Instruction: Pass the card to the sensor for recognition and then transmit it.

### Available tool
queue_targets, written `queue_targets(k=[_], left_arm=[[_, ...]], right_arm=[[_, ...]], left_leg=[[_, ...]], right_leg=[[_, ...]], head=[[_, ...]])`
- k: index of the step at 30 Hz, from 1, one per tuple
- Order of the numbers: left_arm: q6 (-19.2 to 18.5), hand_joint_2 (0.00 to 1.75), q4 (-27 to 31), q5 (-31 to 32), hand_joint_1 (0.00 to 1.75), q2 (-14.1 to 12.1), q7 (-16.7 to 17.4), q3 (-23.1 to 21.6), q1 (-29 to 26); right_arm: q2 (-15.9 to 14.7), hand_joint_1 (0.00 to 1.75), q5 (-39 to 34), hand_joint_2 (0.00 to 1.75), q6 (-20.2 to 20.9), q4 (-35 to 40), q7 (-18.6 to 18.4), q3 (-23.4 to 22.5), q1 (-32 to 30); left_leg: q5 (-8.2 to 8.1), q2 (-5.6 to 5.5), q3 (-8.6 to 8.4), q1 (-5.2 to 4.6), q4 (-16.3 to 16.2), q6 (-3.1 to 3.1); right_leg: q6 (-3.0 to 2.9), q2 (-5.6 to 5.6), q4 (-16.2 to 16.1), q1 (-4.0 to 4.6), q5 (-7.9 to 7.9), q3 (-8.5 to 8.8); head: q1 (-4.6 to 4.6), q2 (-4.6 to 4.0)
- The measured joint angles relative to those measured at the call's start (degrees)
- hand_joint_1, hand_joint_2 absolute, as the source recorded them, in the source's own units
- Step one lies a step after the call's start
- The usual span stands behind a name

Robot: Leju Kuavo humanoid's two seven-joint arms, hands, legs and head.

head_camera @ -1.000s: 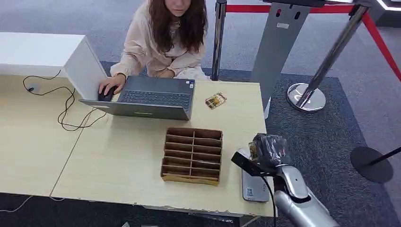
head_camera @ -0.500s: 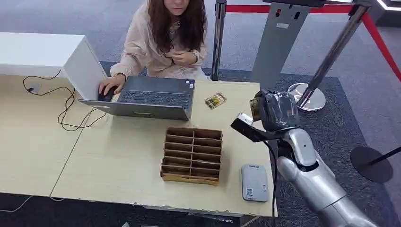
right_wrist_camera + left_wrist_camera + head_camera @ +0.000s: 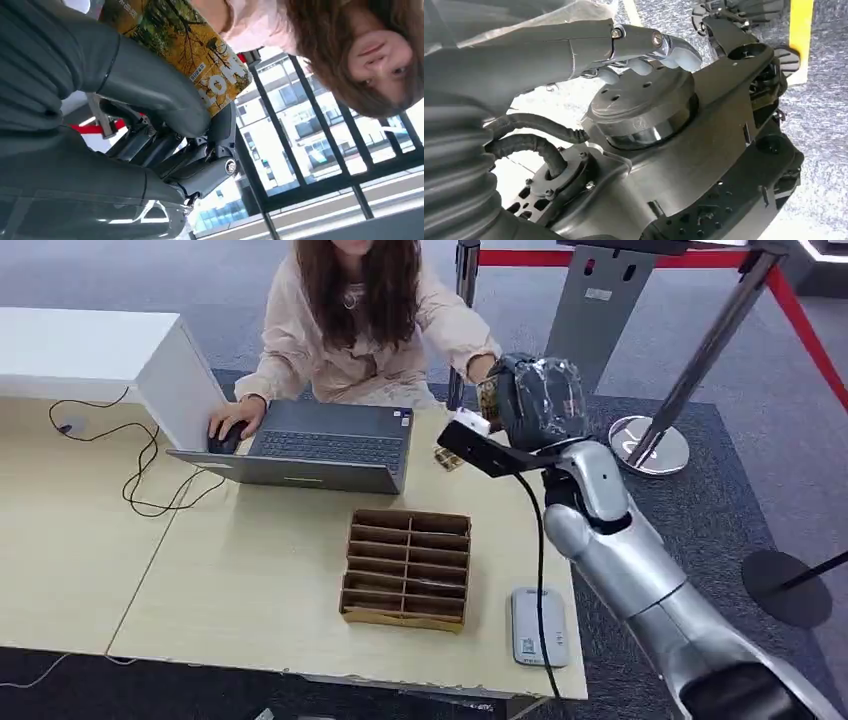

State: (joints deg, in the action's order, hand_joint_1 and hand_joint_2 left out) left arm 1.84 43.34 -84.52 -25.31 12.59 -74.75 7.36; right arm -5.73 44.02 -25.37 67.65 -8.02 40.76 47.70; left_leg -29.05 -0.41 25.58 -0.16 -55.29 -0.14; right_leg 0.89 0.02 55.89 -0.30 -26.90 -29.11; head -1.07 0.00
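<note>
R hand [image 3: 538, 400] grips the yellow card [image 3: 187, 42], raised over the worktop's [image 3: 250, 570] far edge, next to the person's hand [image 3: 482, 368]. Sensor [image 3: 539, 626] lies near the worktop's front edge, beside the cardboard organizer [image 3: 407, 568]. L hand [image 3: 574, 47]: fingers curled, holding nothing.

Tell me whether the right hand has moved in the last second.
Yes. The right hand, gripping the card, went from above the sensor at the table's near edge to past the far edge, toward the person.
</note>
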Motion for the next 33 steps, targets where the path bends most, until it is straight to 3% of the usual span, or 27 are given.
queue_targets(k=[9,20,21,22,29,30,33], left_arm=[[-0.61,1.75,0.07,0.70,0.00,-0.46,0.04,-0.35,0.04],[-1.27,1.75,0.07,1.57,0.00,-0.63,0.07,-1.07,0.06],[-1.27,1.75,0.07,1.73,0.00,-0.63,0.07,-1.16,0.06],[-1.36,1.75,0.07,1.77,0.00,-0.66,0.09,-1.23,0.06],[-1.44,1.75,0.07,2.32,0.00,-0.66,0.13,-1.42,0.05],[-1.42,1.75,0.07,2.34,0.00,-0.66,0.09,-1.42,0.05],[-1.42,1.75,0.07,2.38,0.00,-0.66,-0.04,-1.47,0.05]], right_arm=[[4.86,1.75,-3.06,1.75,-1.90,-8.77,2.25,1.81,2.71],[6.84,1.71,-4.18,1.75,-4.13,-15.02,3.76,2.97,3.63],[6.89,0.61,-4.33,1.75,-4.20,-15.39,3.76,3.04,3.62],[6.89,0.02,-4.51,1.75,-4.22,-15.72,3.83,3.10,3.62],[7.11,0.00,-7.46,1.75,-5.64,-16.86,5.34,3.15,3.53],[7.11,0.00,-8.09,0.00,-6.23,-16.86,5.94,3.10,3.50],[7.11,0.00,-11.92,0.00,-7.21,-16.24,8.33,2.62,2.75]], left_leg=[[0.00,0.00,0.02,0.01,0.00,0.00],[0.00,-0.01,0.03,-0.01,-0.01,0.00],[0.00,0.00,0.04,-0.01,-0.01,0.00],[0.00,0.00,0.05,-0.01,-0.01,0.00],[0.00,0.01,0.03,-0.01,-0.01,0.00],[0.00,0.01,0.02,-0.01,-0.01,0.00],[0.00,0.02,0.02,-0.01,-0.01,0.00]], right_leg=[[0.00,0.00,0.00,-0.01,0.00,-0.02],[0.00,0.00,-0.01,0.00,0.00,-0.06],[0.00,0.00,-0.01,0.00,0.00,-0.06],[0.00,0.00,-0.01,0.00,0.00,-0.07],[0.00,0.00,-0.01,0.00,0.00,-0.08],[0.00,0.01,-0.01,0.00,0.00,-0.08],[0.00,0.01,-0.01,0.00,0.00,-0.08]], head=[[0.00,0.00],[0.00,-0.02],[0.00,0.00],[0.00,0.00],[0.00,-0.02],[0.00,0.00],[0.00,-0.02]])
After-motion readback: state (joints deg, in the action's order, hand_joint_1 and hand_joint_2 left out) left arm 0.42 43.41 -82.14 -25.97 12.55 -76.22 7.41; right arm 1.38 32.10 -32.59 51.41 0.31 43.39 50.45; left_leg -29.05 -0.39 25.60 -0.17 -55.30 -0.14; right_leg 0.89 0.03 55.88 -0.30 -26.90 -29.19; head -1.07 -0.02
